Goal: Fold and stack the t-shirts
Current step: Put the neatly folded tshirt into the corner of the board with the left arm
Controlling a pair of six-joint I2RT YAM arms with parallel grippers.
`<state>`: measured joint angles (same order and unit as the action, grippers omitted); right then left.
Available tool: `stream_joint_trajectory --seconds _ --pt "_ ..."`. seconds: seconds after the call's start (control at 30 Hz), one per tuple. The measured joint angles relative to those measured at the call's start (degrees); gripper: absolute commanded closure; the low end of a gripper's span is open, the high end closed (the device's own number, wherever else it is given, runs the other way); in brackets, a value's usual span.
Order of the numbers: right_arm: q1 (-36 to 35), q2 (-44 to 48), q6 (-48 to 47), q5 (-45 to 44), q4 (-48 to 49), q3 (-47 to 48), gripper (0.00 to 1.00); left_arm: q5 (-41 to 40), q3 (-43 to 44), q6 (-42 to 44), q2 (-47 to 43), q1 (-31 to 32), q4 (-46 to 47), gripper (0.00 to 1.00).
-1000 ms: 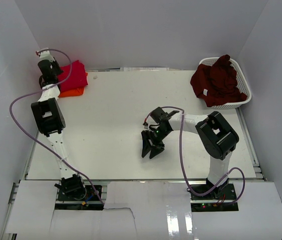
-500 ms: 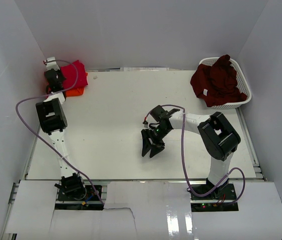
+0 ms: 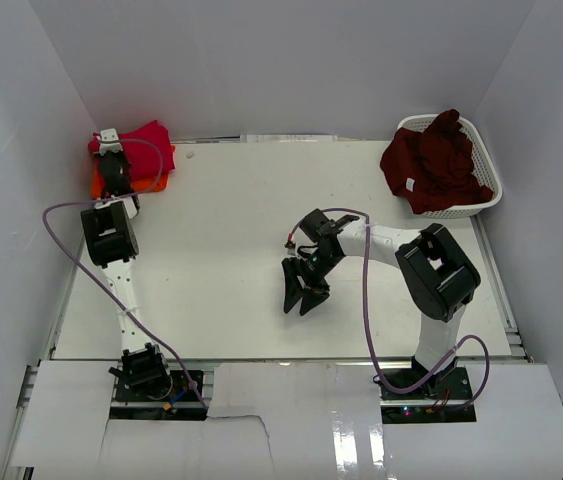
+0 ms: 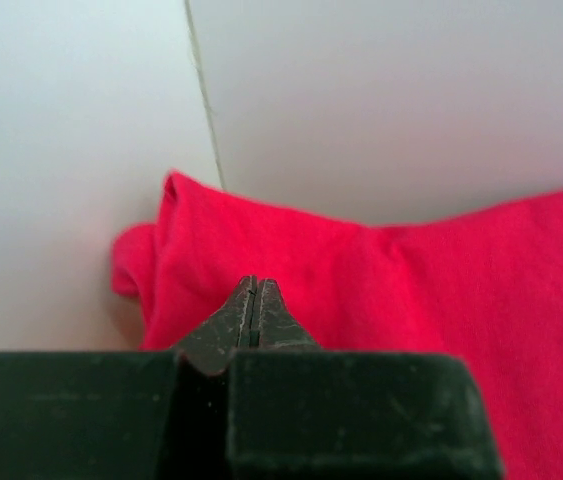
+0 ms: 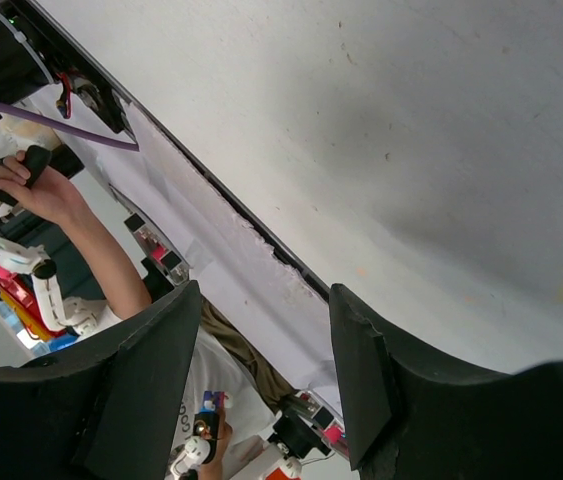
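Left wrist: crimson t-shirt [image 4: 441,290] lies right under the closed left fingers [image 4: 277,316].

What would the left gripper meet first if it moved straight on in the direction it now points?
Most likely the red shirt, right ahead of its shut fingers. I cannot tell whether they already touch it.

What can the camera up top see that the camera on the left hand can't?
Only the top camera shows the orange t-shirt peeking out under the red t-shirt, the dark maroon t-shirt heaped in the white basket at the far right, and the right hand, open and empty over the middle of the table. Only the left wrist camera shows up close the left hand pinched shut with nothing in it. Both show the red t-shirt in the far left corner.
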<state>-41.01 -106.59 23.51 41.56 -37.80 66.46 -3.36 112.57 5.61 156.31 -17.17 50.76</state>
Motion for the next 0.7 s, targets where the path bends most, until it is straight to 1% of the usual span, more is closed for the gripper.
stream_joint_trajectory --seconds 0.17,0.53,0.7 --pt "0.0 -0.11 -0.15 0.02 -0.26 0.17 0.39 -0.26 -0.26 0.13 0.0 -0.55 3.21 1.0" --pt "0.0 -0.33 -0.13 0.2 -0.39 0.61 0.39 0.46 -0.33 0.98 0.17 -1.77 4.7 1.0" --pt "0.0 -0.33 -0.13 0.22 -0.48 0.61 0.39 1.09 0.79 0.98 2.99 -1.9 5.73 1.0"
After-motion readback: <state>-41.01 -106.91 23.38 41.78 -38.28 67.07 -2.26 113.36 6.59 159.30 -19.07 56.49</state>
